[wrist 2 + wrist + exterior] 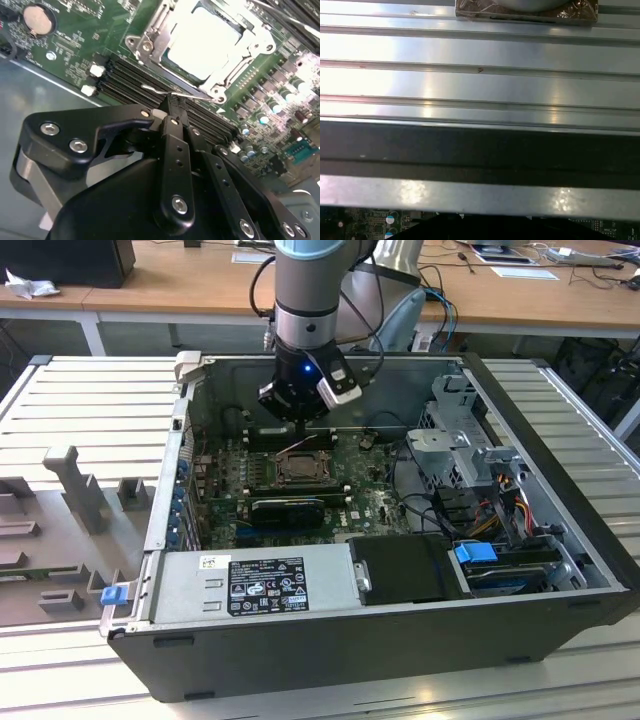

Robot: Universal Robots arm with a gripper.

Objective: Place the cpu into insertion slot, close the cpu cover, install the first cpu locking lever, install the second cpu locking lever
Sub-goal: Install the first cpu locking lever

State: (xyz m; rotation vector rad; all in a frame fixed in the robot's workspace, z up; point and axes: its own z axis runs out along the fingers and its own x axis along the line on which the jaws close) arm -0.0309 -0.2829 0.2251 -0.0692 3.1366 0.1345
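Observation:
In the exterior view my gripper (300,425) hangs inside the open computer case (330,640), just behind the insertion slot (297,468) on the green board. In the second wrist view the cpu (205,42) lies in the socket, its pale face showing through the cut-out of the cpu cover (150,37), which lies flat over it. A thin wire locking lever (155,90) slants from the socket's near corner out over the memory slots. The black fingers (175,145) are pressed together, and the gripper (172,102) tip sits at this lever, shut with nothing between the fingers.
Long black memory slots (130,75) flank the socket and a coin cell (39,19) sits beyond. A power supply (255,580), a drive cage (465,440) and cables fill the case. Grey fixtures (80,490) stand on the ribbed table (480,50) at the exterior view's left.

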